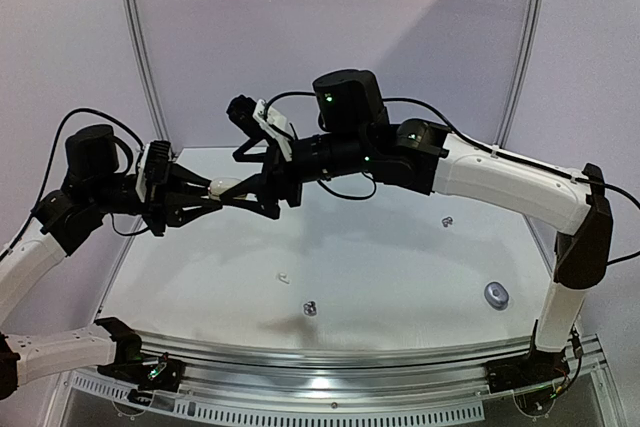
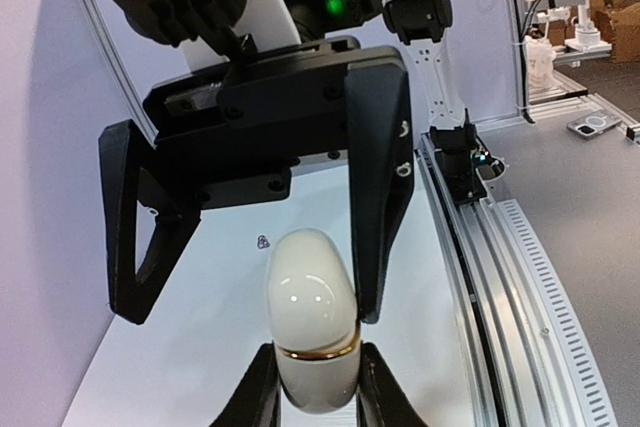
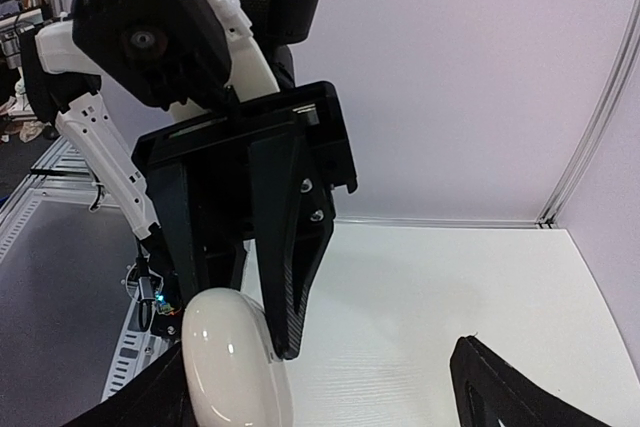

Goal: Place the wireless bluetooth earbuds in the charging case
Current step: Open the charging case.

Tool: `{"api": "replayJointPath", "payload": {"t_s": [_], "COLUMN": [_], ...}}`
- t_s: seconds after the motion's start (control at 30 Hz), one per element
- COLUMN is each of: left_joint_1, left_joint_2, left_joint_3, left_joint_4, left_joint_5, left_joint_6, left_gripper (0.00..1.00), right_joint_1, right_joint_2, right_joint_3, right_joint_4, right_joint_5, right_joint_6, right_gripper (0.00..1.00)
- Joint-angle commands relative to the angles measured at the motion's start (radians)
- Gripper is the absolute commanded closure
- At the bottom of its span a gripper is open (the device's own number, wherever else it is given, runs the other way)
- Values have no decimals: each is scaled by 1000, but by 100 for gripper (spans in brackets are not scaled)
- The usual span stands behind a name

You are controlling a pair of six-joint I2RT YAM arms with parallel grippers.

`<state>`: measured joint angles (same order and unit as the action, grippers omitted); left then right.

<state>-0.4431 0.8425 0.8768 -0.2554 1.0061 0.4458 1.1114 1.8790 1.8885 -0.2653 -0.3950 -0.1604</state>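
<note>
Left gripper (image 2: 318,372) fingers clamp the base of a white charging case (image 2: 310,307), its long axis pointing at the right gripper (image 2: 252,309), whose spread fingers straddle the far end. Earbuds (image 1: 285,276) lie on the table (image 1: 400,267), well below both.

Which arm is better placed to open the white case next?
Right: the right gripper has open jaws straddling the free end of the white case; the left gripper is shut on its base.

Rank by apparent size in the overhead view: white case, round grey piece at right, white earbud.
1. white case, though it is held up nearer the camera.
2. round grey piece.
3. white earbud.
</note>
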Motion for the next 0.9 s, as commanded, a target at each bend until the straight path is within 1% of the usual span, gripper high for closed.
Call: {"api": "replayJointPath", "payload": {"t_s": [0.0, 0.67, 0.8, 0.87], "left_joint_1": [-14, -14, -15, -12], "left_joint_2": [-8, -9, -10, -9], "left_joint_3": [4, 7, 3, -6], "left_joint_4": [-104, -136, -117, -100], "left_joint_5": [58, 71, 63, 64], "left_joint_6": [55, 61, 22, -33], "left_gripper": [100, 100, 100, 100], "right_joint_1": [-42, -60, -60, -60], "right_joint_2": [-13, -1, 2, -2], "right_joint_3": [23, 13, 9, 8], "right_joint_4": [85, 85, 83, 89], "right_joint_5": [74, 90, 82, 79], "right_joint_6": [33, 68, 70, 71], "right_gripper": [12, 12, 13, 12]}}
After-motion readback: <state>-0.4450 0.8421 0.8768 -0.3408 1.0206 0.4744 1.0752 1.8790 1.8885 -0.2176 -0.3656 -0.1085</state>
